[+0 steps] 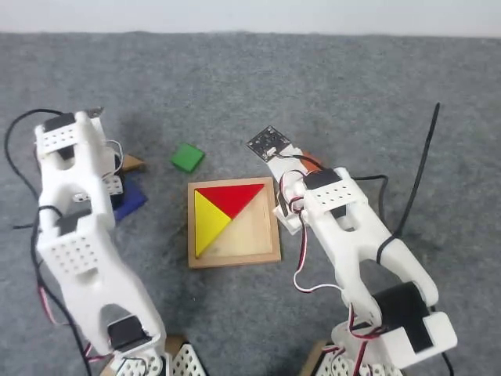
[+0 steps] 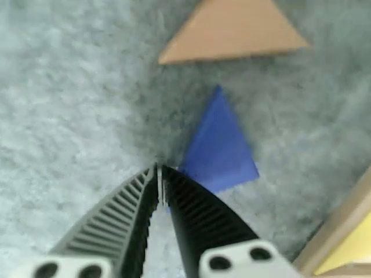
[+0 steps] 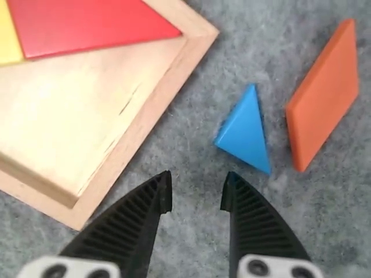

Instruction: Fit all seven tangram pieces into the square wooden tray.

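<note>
Jaws together on left gripper (image 2: 160, 168), dark blue triangle (image 2: 219, 142) just beside tips, tan triangle (image 2: 232, 29) farther ahead. Jaws apart on right gripper (image 3: 196, 191), clamping nothing; light blue triangle (image 3: 246, 132) just ahead, orange parallelogram (image 3: 323, 92) beside it, wooden tray (image 3: 162, 98) alongside, holding red triangle (image 3: 81, 23) and yellow triangle (image 1: 208, 222). From high view: green square (image 1: 187, 157), well apart from both.

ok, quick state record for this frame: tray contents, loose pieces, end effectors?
tray: red triangle and yellow triangle seated, rest bare
placed: two of seven
loose on carpet: green square, dark blue triangle, tan triangle, light blue triangle, orange parallelogram
left end effector: shut, tip at the dark blue triangle's edge
right end effector: open, empty, over carpet between tray and light blue triangle
</note>
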`<state>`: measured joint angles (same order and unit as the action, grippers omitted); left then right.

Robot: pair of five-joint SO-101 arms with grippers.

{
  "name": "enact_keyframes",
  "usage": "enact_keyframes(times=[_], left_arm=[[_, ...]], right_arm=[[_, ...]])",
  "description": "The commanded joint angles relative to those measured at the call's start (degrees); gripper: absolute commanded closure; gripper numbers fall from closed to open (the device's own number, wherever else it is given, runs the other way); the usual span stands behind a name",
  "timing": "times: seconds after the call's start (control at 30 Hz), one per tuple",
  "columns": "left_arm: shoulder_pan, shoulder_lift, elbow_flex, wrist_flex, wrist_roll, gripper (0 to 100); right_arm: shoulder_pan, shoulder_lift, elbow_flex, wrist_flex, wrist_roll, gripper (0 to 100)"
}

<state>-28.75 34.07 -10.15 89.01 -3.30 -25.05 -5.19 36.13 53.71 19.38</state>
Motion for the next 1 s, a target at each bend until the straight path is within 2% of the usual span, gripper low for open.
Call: enact_keyframes(times=[0.0,0.1,0.2,0.3,0.4,0.7,0.97], left_arm=[[0.6,-18.8,12.1,-7.4,-1.3,99],[0.8,-32.1,24.7,-15.5,-1.7,98],[2.8,-40.3,34.7,-22.3,-5.5,90],[4.1,-42.0,39.1,-27.0,-6.5,81],[4.3,-39.3,38.5,-29.2,-6.5,80],[4.0,-18.5,25.7,-28.7,-6.5,80],[5.5,-9.2,15.2,-16.4,-6.9,80]], right_arm=[[-0.3,-3.5,-0.4,-0.7,-0.3,84.3],[-0.3,-3.5,-0.4,-0.7,-0.3,84.3],[-0.3,-3.5,-0.4,-0.7,-0.3,84.3],[-0.3,-3.5,-0.4,-0.7,-0.3,84.3],[-0.3,-3.5,-0.4,-0.7,-0.3,84.3],[-0.3,-3.5,-0.4,-0.8,-0.3,84.3],[-0.3,-3.4,-0.4,-0.9,-0.3,84.3]])
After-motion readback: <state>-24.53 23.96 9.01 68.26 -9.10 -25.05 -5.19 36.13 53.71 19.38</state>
